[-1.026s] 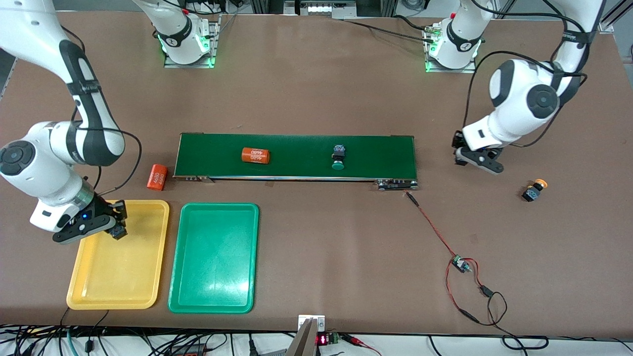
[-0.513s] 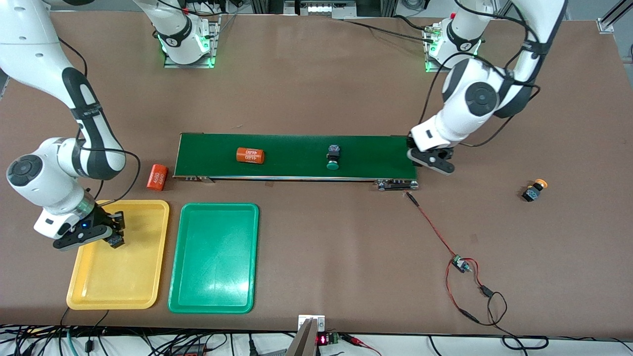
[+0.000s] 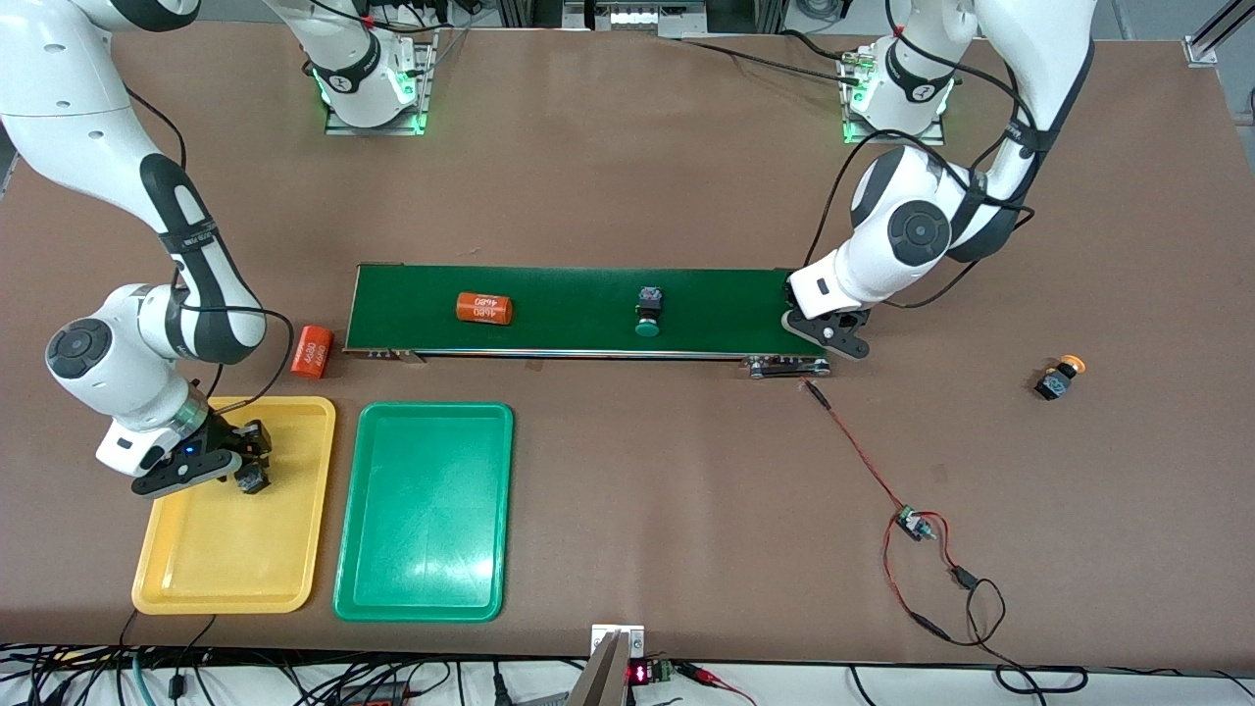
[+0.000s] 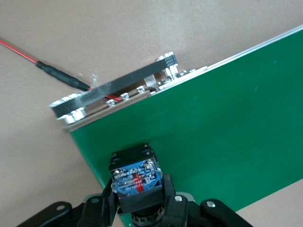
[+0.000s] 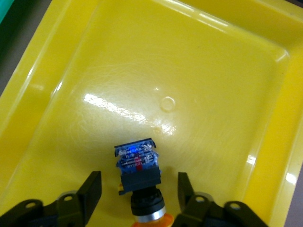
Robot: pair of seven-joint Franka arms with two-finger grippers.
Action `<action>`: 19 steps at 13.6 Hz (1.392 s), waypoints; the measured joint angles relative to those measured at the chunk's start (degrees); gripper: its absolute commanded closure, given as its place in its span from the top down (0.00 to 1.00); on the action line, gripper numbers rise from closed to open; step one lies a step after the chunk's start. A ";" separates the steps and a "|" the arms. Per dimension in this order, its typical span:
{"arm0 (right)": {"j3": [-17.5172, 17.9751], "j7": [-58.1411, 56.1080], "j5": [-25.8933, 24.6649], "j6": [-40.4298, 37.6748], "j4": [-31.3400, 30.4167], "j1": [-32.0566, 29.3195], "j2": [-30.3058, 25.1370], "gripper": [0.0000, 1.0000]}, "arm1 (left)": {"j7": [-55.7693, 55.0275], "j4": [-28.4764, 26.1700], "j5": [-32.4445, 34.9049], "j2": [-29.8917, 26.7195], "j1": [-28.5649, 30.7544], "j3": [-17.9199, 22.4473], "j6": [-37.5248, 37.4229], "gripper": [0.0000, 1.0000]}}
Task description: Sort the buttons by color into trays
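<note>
Yellow tray [image 3: 294, 549] holds one button [image 5: 138, 175], orange cap; right gripper [image 3: 235, 469] over it, fingers [image 5: 90, 191] apart, clear of the body. Green tray [image 3: 424, 579] beside it. Belt [image 3: 588, 294] carries an orange cylinder [image 3: 483, 309] and a green-capped button [image 3: 647, 312]. Left gripper [image 3: 819, 331] over the belt's end, clamped on a third button [image 4: 136, 177], seen only in the left wrist view. Orange-capped button [image 3: 1059, 378] lies on the table toward the left arm's end.
</note>
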 measured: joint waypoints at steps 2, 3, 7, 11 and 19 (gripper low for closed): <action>0.04 -0.02 0.00 0.10 0.10 0.01 -0.01 0.81 | -0.27 0.53 0.00 0.69 -0.64 0.00 0.01 0.00; 0.16 -0.02 0.00 -0.25 0.27 0.04 -0.05 0.81 | -0.86 0.82 0.00 0.81 -0.83 0.00 0.01 0.00; 0.93 4.93 3.10 -14.89 2.40 1.13 -4.09 0.81 | -1.71 2.09 0.00 1.60 -1.17 0.00 0.01 0.06; 1.28 15.27 4.68 -33.06 2.82 5.24 -14.08 0.81 | -1.92 2.40 0.00 1.93 -1.21 0.00 0.01 1.00; 1.45 34.01 14.69 -49.36 -0.67 17.97 -26.40 0.84 | -2.04 4.23 0.06 -3.34 6.96 1.25 -2.22 1.00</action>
